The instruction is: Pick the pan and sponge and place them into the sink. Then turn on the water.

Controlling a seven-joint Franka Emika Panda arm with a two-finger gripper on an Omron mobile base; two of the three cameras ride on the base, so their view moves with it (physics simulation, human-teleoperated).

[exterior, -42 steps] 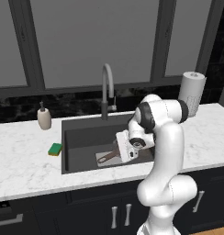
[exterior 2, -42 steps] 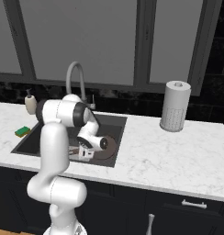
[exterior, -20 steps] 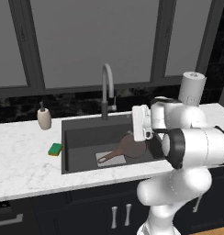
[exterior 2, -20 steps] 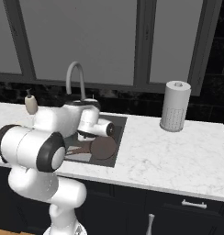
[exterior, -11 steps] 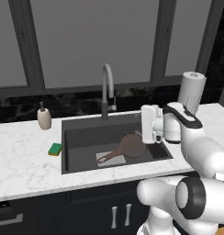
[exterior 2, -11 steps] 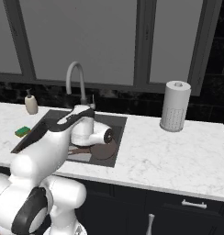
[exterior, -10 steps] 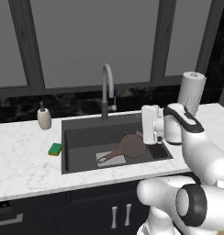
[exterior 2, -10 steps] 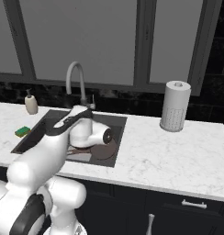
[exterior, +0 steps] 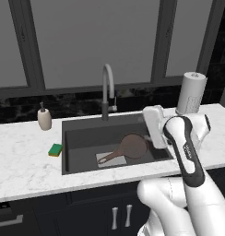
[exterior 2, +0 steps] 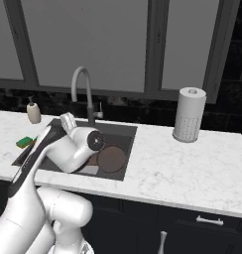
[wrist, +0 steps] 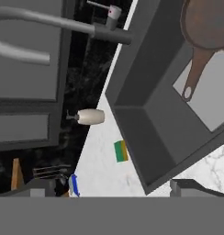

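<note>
Swung right, arm [exterior: 186, 152] bares sink [exterior: 70, 138]; hand view catches sponge [wrist: 121, 151].

One dark brown frying pan [exterior: 133, 146], one green-topped sponge [exterior: 55, 150], one beige soap bottle [exterior: 44, 119], one grey gooseneck faucet [exterior: 107, 90] (upper centre), one white paper-towel roll [exterior: 192, 92].

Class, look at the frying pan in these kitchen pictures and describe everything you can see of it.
The pan is small, round and dark brown, with a long reddish-brown handle that has a hole at its end. It lies upright on the bottom of the sink, its handle across the light grey plate and pointing toward the basin's front left. Nothing grips it.
</note>
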